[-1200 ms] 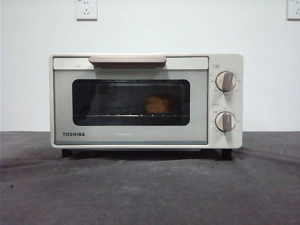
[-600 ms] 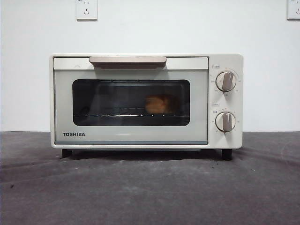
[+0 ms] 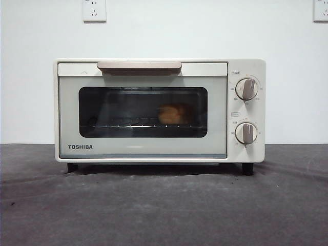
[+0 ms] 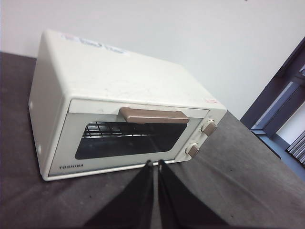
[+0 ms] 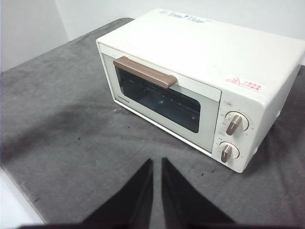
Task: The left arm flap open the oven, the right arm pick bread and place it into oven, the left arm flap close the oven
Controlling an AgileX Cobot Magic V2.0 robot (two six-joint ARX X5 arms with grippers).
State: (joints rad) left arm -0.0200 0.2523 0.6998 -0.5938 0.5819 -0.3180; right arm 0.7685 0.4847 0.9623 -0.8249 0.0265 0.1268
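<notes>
The oven (image 3: 159,110) stands on the dark grey desk (image 3: 164,205) with its door shut, the beige bar handle (image 3: 139,66) level along the top of the door. Through the dark glass window, the bread (image 3: 172,114) sits on the wire rack inside, toward the right half of the window, seen dimly as a golden-orange lump.

The left end effector (image 4: 155,164) hangs in the air in front of the oven, well apart from the door. Its two black jaws stand almost together, with only a thin slit between them, and they hold nothing and touch nothing.

The right end effector (image 5: 157,162) also hovers above the desk, in front of the oven and apart from it. Its jaws are narrow, with a slim gap between the tips, and they are empty. Neither arm shows in the front view.

Two beige knobs (image 3: 247,89) sit one above the other on the oven's right panel.
</notes>
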